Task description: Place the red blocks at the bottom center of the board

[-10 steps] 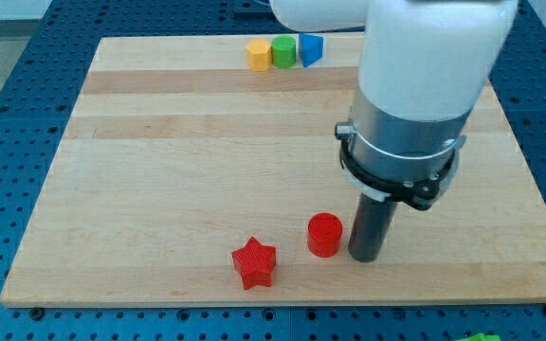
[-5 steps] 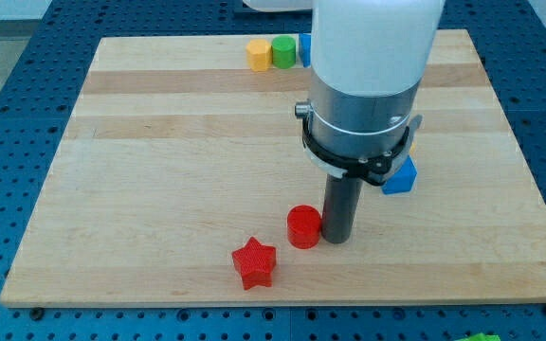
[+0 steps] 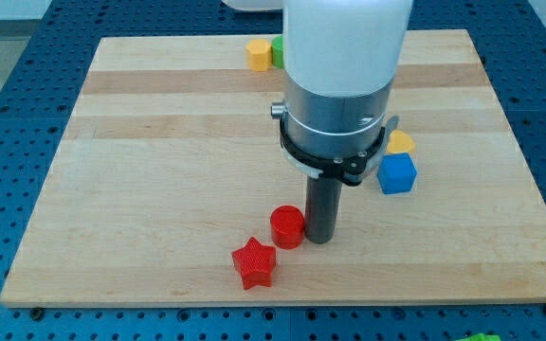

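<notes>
Near the board's bottom center, my tip, a bare rod gripping nothing, has shoved the red cylinder leftward, almost touching the red star.

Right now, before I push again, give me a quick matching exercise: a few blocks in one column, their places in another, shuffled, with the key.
Things:
1. red cylinder
2. red star
3. blue cube
4. orange block

Places:
A. near the board's top edge, beside a green block
B. at the view's right of the arm, just below a yellow block
C. closest to the board's bottom edge
D. right against my tip, on its left in the view

Pairs: 1-D, 2-C, 3-B, 4-A
</notes>
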Tool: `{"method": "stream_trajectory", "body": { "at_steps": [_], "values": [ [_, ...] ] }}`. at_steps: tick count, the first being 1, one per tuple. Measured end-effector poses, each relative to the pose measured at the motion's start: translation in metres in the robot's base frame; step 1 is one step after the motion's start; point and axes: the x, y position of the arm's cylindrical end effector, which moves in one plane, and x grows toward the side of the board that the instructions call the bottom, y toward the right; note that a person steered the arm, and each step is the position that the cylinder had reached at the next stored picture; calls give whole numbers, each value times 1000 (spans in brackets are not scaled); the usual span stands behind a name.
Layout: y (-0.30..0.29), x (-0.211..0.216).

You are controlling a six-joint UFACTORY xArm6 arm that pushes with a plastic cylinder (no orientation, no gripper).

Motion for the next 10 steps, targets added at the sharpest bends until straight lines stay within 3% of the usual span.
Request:
{"method": "stream_trajectory", "body": {
  "at_steps": [8, 10],
  "values": [
    [-28, -15],
    [39, -9]
  ]
}}
